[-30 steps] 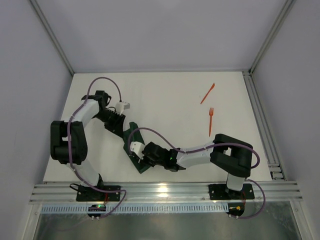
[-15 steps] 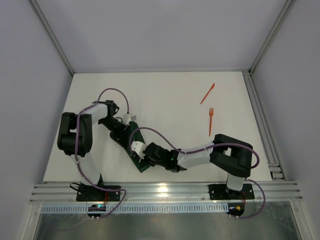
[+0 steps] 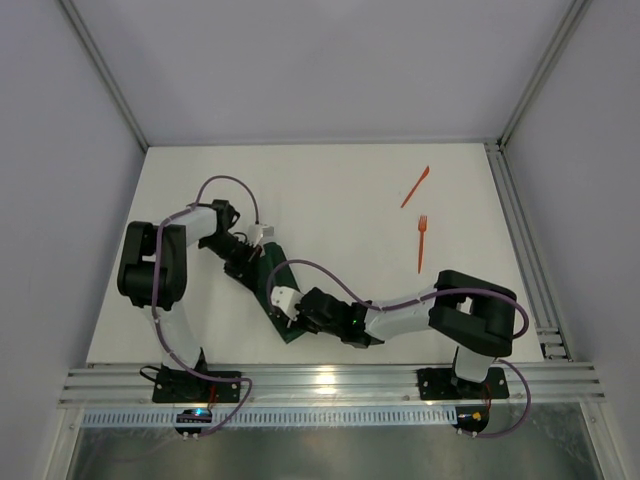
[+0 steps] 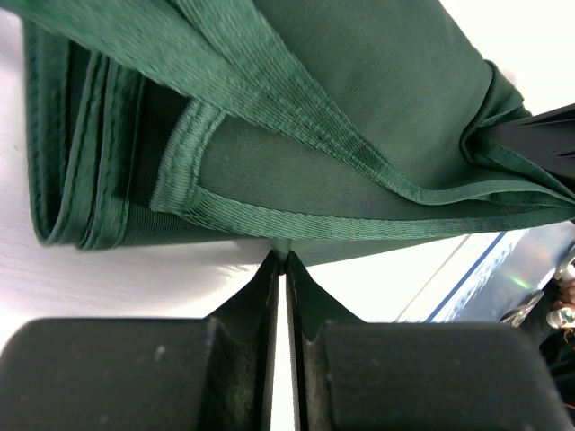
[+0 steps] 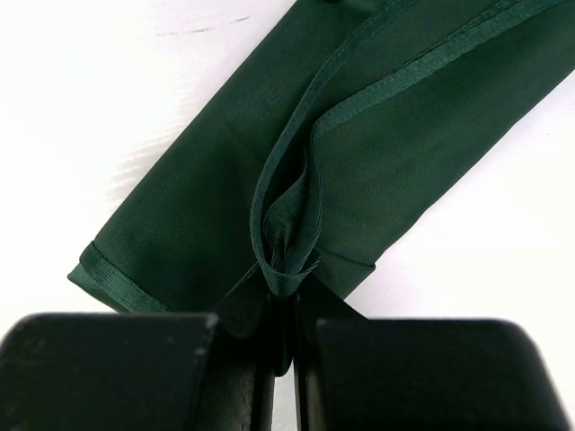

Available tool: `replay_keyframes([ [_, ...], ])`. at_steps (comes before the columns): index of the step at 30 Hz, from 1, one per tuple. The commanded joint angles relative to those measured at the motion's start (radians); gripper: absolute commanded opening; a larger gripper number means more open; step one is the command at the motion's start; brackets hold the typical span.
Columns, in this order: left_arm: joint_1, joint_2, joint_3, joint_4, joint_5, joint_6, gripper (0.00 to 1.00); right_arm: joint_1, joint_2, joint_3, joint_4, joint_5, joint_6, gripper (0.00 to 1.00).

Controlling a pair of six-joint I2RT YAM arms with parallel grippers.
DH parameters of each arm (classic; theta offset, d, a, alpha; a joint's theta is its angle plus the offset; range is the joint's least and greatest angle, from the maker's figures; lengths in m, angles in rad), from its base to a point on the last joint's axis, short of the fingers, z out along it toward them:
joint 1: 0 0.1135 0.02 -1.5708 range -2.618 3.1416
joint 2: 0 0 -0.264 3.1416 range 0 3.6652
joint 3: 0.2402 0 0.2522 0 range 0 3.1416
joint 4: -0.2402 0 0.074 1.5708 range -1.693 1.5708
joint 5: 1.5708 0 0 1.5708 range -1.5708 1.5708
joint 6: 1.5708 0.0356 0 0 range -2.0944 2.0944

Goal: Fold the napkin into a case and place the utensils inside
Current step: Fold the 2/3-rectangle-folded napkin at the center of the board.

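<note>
The right gripper [image 5: 283, 310] is clamped on a bunched hem of the napkin [image 5: 359, 153] — one dark green cloth, folded narrow on the table [image 3: 340, 190]. The left gripper [image 4: 285, 262] pinches its lower edge. Two orange utensils lie close together: a knife [image 3: 415, 187], a fork [image 3: 422, 243]. No writing shows.

napkin [image 3: 275, 290]: dark green, ribbed hem | utensils [image 3: 421, 243]: bright orange | table [image 3: 340, 190]: off-white, maybe cream | cables [image 3: 228, 183]: purple
</note>
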Motion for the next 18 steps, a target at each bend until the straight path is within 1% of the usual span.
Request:
replay_keyframes([
  [1, 0.001, -0.012, 0.038, 0.051, 0.052, -0.016, 0.06, -0.003, -0.038, -0.031, -0.025, 0.020, -0.045, 0.09],
  [8, -0.003, -0.023, 0.067, 0.019, 0.108, 0.005, 0.05, -0.003, -0.063, -0.022, -0.013, 0.013, -0.051, 0.09],
  [18, -0.049, 0.029, 0.098, 0.022, 0.097, -0.004, 0.05, -0.003, -0.069, -0.014, 0.004, 0.019, -0.051, 0.09],
])
